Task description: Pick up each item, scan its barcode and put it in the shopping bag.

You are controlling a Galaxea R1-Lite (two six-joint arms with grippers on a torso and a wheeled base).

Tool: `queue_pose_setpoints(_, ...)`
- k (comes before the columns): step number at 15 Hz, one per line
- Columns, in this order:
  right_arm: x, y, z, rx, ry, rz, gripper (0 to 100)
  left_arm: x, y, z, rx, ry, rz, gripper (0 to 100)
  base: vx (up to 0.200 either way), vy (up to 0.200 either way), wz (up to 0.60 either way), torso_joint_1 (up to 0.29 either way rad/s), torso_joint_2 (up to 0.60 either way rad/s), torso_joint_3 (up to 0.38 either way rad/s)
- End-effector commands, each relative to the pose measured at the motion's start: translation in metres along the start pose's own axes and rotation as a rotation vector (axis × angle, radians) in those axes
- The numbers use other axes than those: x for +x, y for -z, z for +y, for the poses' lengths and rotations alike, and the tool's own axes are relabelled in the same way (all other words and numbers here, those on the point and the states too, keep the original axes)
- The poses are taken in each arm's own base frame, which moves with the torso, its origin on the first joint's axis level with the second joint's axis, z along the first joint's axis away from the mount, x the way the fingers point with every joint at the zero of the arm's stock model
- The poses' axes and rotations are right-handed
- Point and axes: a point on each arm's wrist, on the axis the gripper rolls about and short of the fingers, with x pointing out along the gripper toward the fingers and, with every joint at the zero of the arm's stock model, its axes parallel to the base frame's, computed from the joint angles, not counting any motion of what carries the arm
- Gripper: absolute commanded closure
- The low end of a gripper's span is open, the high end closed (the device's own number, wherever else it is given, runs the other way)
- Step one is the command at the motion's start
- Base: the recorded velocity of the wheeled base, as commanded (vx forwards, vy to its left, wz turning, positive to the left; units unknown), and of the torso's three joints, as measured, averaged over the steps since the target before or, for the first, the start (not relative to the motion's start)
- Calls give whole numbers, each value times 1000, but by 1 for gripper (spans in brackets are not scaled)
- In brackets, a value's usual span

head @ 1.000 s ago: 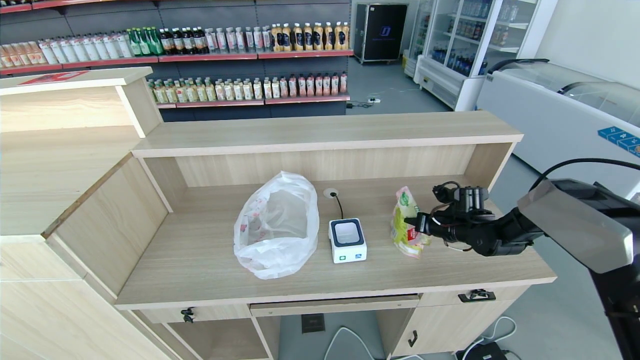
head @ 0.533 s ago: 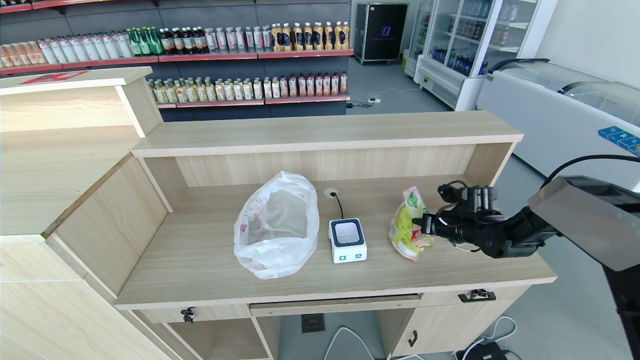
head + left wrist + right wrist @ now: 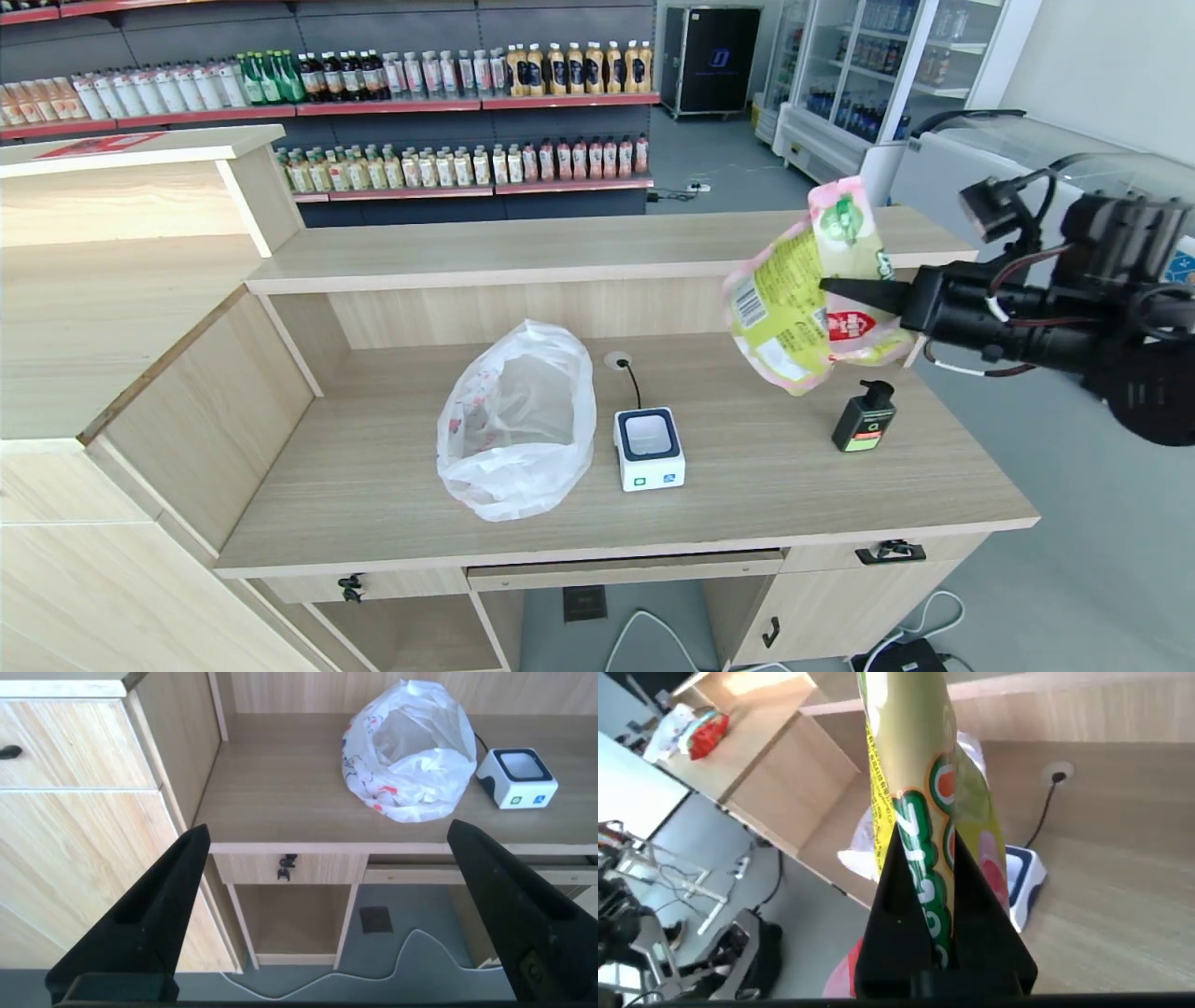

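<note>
My right gripper (image 3: 836, 289) is shut on a yellow-green and pink snack pouch (image 3: 794, 299), held high above the right part of the counter with a barcode facing left. In the right wrist view the pouch (image 3: 924, 793) stands between the fingers (image 3: 896, 896). A white scanner (image 3: 648, 447) with a dark window sits mid-counter, and the white plastic shopping bag (image 3: 518, 420) lies open beside it on the left. A small dark pump bottle (image 3: 864, 419) stands on the counter below the pouch. My left gripper (image 3: 327, 915) hangs open off the counter's front-left, with the bag (image 3: 411, 751) and scanner (image 3: 517, 777) beyond it.
The wooden counter (image 3: 747, 485) has a raised back shelf (image 3: 607, 245) and a side wall at the left. The scanner's cable runs to a grommet (image 3: 617, 359) behind it. Store shelves of bottles and fridges stand beyond.
My right gripper has lifted the snack pouch from the counter up and to the right, well above the surface. The pump bottle that the arm hid now stands exposed.
</note>
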Motion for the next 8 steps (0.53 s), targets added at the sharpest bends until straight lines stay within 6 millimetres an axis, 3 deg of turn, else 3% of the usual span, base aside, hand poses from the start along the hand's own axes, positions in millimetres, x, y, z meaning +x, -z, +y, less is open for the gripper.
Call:
queue_pose_setpoints(1, -95, -28, 98, -164, -238, -92, 100, 0, 0, 0, -1, -1, 0, 0, 0, 0, 0, 0, 0, 0)
queue_pose_setpoints(4, -124, -8, 116, -306, -334, -145, 100, 0, 0, 0, -1, -1, 0, 0, 0, 0, 0, 0, 0, 0)
queue_pose_setpoints(8, -107, -5, 148, -338, -561, -167, 100, 0, 0, 0, -1, -1, 0, 0, 0, 0, 0, 0, 0, 0)
